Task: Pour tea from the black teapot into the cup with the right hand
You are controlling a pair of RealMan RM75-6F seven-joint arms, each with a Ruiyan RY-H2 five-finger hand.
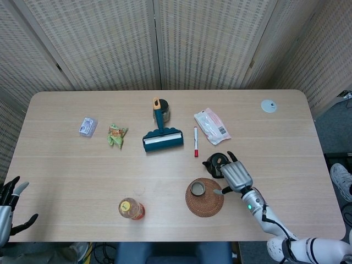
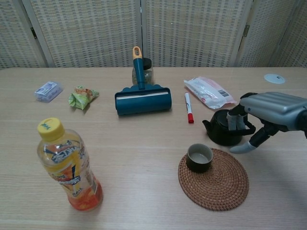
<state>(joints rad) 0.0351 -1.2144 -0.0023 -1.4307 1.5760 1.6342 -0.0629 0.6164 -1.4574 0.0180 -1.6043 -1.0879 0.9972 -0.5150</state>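
Observation:
The black teapot (image 1: pixel 215 161) (image 2: pixel 221 131) stands on the table just behind and to the right of a round woven coaster (image 1: pixel 209 205) (image 2: pixel 223 187). A small dark cup (image 1: pixel 198 189) (image 2: pixel 199 157) sits on the coaster's far-left part. My right hand (image 1: pixel 236 175) (image 2: pixel 274 107) hovers at the teapot's right side. Its fingers (image 2: pixel 235 120) hang down over the handle, and the thumb (image 2: pixel 242 147) reaches out low toward the coaster, apart from them. The pot stays flat on the table. My left hand (image 1: pixel 10 206) is at the bottom left edge of the head view with fingers spread, holding nothing.
An orange drink bottle (image 1: pixel 131 208) (image 2: pixel 67 165) stands front left. A teal lint roller (image 1: pixel 163 137) (image 2: pixel 142 98), a red marker (image 1: pixel 195 142) (image 2: pixel 188 108) and a plastic packet (image 1: pixel 212 126) (image 2: pixel 208 92) lie behind the teapot. A green wrapper (image 1: pixel 116 135) and a small pack (image 1: pixel 87 126) lie far left.

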